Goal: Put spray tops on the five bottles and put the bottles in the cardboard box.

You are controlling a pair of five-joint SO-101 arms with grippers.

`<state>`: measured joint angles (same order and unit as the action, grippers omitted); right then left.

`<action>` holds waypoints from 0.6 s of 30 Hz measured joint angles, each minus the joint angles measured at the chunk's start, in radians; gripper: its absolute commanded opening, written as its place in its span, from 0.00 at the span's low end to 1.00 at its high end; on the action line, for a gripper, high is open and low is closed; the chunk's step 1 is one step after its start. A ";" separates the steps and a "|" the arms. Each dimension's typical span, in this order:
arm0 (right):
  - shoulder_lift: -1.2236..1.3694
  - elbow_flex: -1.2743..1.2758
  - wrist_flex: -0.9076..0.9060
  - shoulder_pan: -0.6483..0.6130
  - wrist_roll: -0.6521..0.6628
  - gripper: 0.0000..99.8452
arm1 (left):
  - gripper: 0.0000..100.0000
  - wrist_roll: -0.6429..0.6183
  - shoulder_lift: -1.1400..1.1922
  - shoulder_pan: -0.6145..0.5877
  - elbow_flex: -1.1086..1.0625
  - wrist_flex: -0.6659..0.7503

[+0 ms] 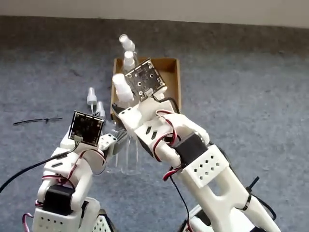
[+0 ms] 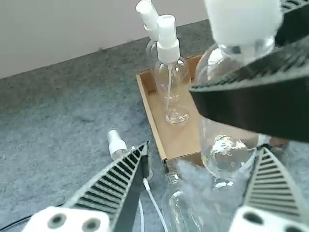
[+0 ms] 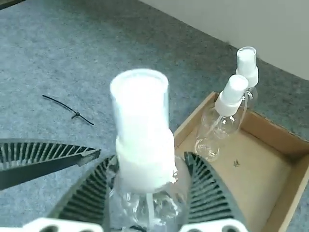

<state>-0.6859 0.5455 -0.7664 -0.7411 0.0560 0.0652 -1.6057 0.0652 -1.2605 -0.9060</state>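
A clear bottle (image 3: 145, 205) with a white spray top (image 3: 141, 111) fitted is gripped upright between the fingers of the right gripper (image 3: 149, 162), just beside the near corner of the cardboard box (image 3: 260, 169). Two more bottles (image 3: 215, 130), clear and white-topped, are stood close together at the far end of the box. The left gripper (image 2: 203, 150) is spread wide over an uncapped bottle (image 2: 176, 198) on the grey carpet (image 1: 251, 77), near two loose spray tops (image 1: 91, 96).
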 measured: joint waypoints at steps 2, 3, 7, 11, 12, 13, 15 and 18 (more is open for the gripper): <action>0.000 -0.002 -0.008 0.000 0.000 0.00 | 0.31 0.002 0.000 -0.014 0.000 0.005; 0.000 -0.002 -0.011 0.000 0.000 0.00 | 0.31 0.003 0.000 -0.015 0.000 0.005; 0.000 -0.002 -0.009 0.000 0.000 0.00 | 0.31 0.003 0.000 -0.023 -0.002 0.005; 0.005 0.002 0.101 0.043 0.000 0.00 | 0.30 0.003 -0.003 -0.028 0.000 0.008; 0.015 0.000 0.129 0.063 0.000 0.00 | 0.30 0.005 -0.005 -0.031 0.000 0.011; 0.032 0.000 0.150 0.083 0.000 0.00 | 0.30 0.005 -0.002 -0.029 0.000 0.014; 0.091 0.000 0.190 0.104 0.000 0.00 | 0.30 0.005 -0.002 -0.037 0.000 0.020; 0.201 0.002 0.265 0.110 0.000 0.00 | 0.30 0.005 -0.002 -0.092 0.000 0.044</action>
<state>-0.4849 0.5470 -0.5010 -0.6306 0.0560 0.0698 -1.6072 -0.0269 -1.2605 -0.8615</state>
